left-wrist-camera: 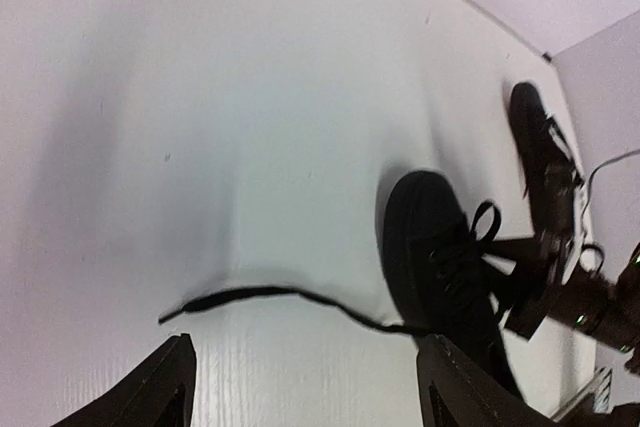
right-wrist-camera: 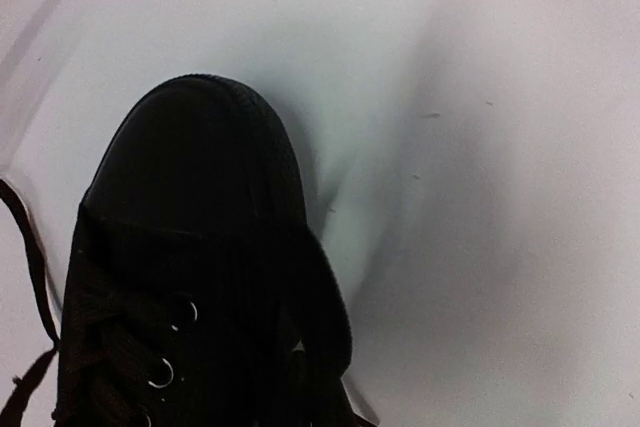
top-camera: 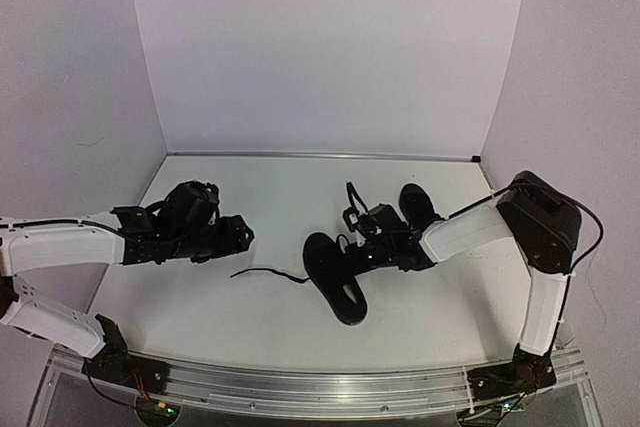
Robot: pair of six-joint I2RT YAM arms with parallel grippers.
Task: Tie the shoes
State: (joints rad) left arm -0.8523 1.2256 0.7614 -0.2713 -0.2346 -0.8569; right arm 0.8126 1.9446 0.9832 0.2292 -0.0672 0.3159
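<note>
While our left arm stretches low: left tool [top-camera: 243,235] wide, empty.
Right tool [top-camera: 350,232]: pinched closed over near shoe [top-camera: 335,282].
Shoe axis: diagonal, toe far-left.

Two small black shoes sit on the white tabletop [top-camera: 250,187]. The near shoe [top-camera: 335,282] lies slanted in the middle. One thin lace [left-wrist-camera: 262,291] trails from it, flat, out to the left. The far shoe [top-camera: 418,204] lies behind it, to the right.

Shoe [right-wrist-camera: 190,277] heel cut off, btm edge.
</note>
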